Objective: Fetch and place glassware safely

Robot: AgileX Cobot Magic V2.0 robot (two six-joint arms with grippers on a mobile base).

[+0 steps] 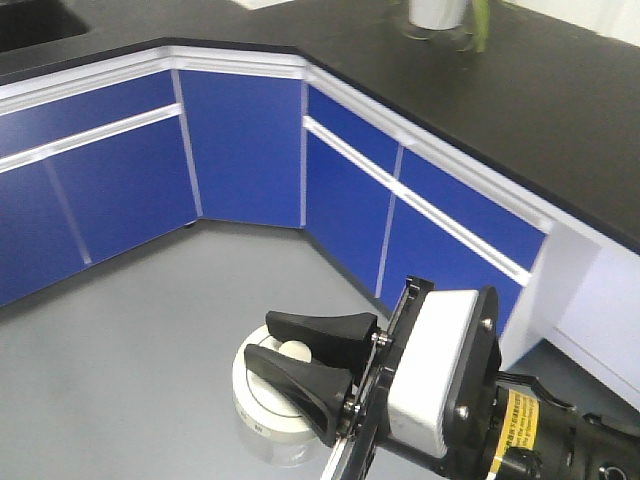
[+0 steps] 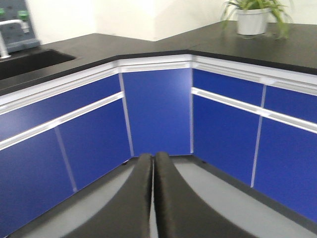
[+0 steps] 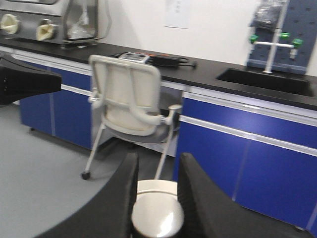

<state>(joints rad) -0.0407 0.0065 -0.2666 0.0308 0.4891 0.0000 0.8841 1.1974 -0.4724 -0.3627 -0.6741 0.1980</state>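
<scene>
The glassware is a small clear jar with a round cream-white lid [image 1: 262, 400]. It hangs above the grey floor between the black fingers of my right gripper [image 1: 262, 342]. In the right wrist view the jar's knobbed lid [image 3: 157, 215] fills the gap between the two fingers, and my right gripper [image 3: 158, 163] is shut on it. The glass body is mostly hidden. My left gripper [image 2: 152, 157] is shut and empty, its fingers pressed together and pointing at the blue corner cabinets.
Blue cabinets [image 1: 240, 150] under a black countertop [image 1: 520, 90] wrap round the corner. A potted plant [image 2: 252, 20] stands on the counter. A sink [image 3: 267, 79] with taps and a white wheeled chair [image 3: 131, 99] show in the right wrist view. The floor [image 1: 120, 350] is grey.
</scene>
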